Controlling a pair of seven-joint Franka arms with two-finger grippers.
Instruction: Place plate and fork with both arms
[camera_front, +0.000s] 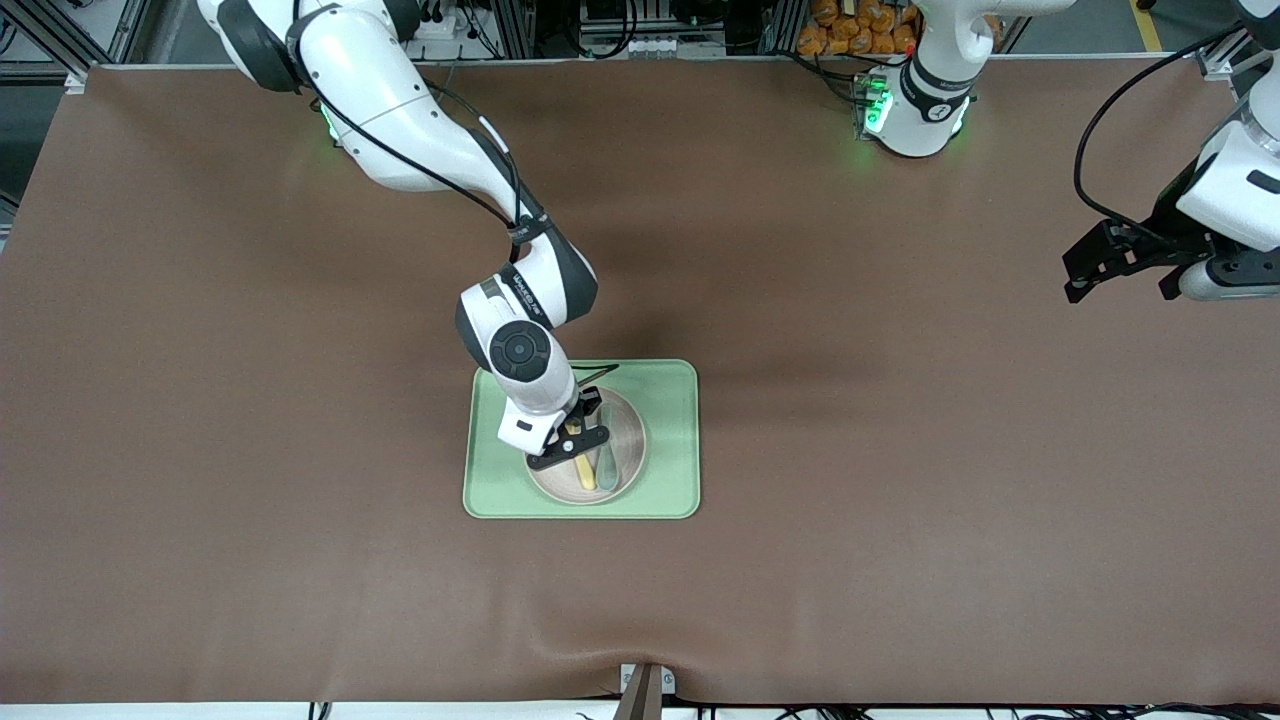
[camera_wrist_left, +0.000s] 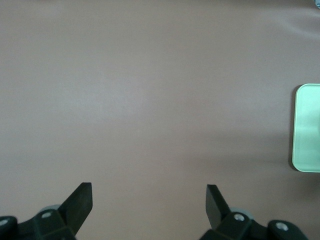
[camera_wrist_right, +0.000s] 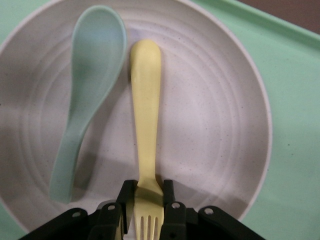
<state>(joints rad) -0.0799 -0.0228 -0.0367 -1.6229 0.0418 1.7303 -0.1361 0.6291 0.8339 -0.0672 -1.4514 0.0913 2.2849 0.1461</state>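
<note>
The cream plate (camera_front: 628, 440) sits on the light-green tray (camera_front: 670, 400) near the table's middle. On it lie the pale-yellow fork (camera_front: 584, 472) and a grey-green spoon (camera_front: 607, 468), side by side. My right gripper (camera_front: 572, 440) is low over the plate. In the right wrist view my right gripper (camera_wrist_right: 148, 192) is shut on the fork (camera_wrist_right: 146, 115) at its neck, just by the tines. The fork's handle stretches out over the plate (camera_wrist_right: 215, 125) beside the spoon (camera_wrist_right: 90, 75). My left gripper (camera_front: 1115, 268) is open and empty, up over bare table at the left arm's end, and waits.
The tray (camera_wrist_right: 295, 100) surrounds the plate with a raised rim. One edge of the tray (camera_wrist_left: 307, 127) shows in the left wrist view past my open left gripper (camera_wrist_left: 149, 197). Brown table mat lies all round the tray.
</note>
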